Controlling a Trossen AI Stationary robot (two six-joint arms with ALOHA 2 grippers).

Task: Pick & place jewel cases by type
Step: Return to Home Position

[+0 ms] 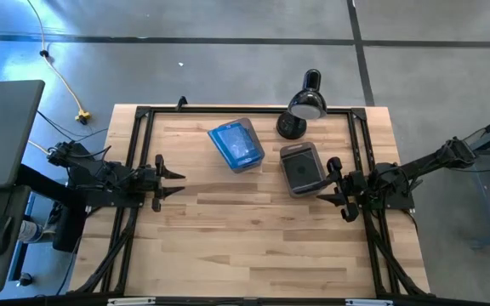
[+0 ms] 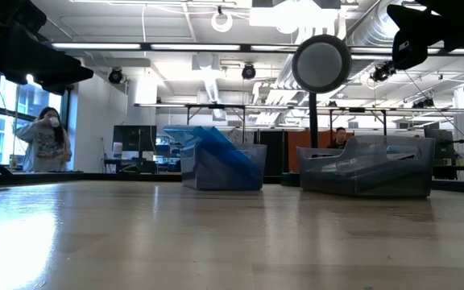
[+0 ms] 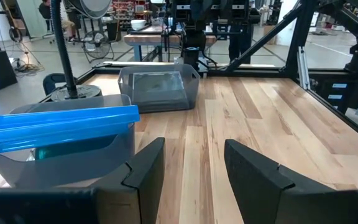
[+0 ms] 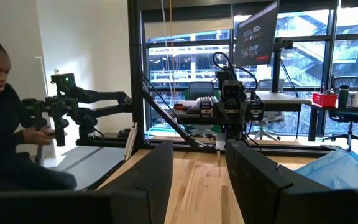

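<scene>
Left tool (image 1: 173,183) and right tool (image 1: 330,182) are part open, empty; the right one sits just beside a smoky grey plastic tub (image 1: 300,148), which a careless swing could nudge.

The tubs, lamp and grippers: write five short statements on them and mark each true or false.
1. Blue jewel cases lie in the left tub. True.
2. The left gripper holds a blue case. False: it is open and empty, apart from both tubs.
3. The lamp stands at the table's far edge, near the right tub. True.
4. The right tub holds nothing. False: a dark jewel case shows in it.
5. The right gripper is shut. False: it is open, beside the right tub.
</scene>
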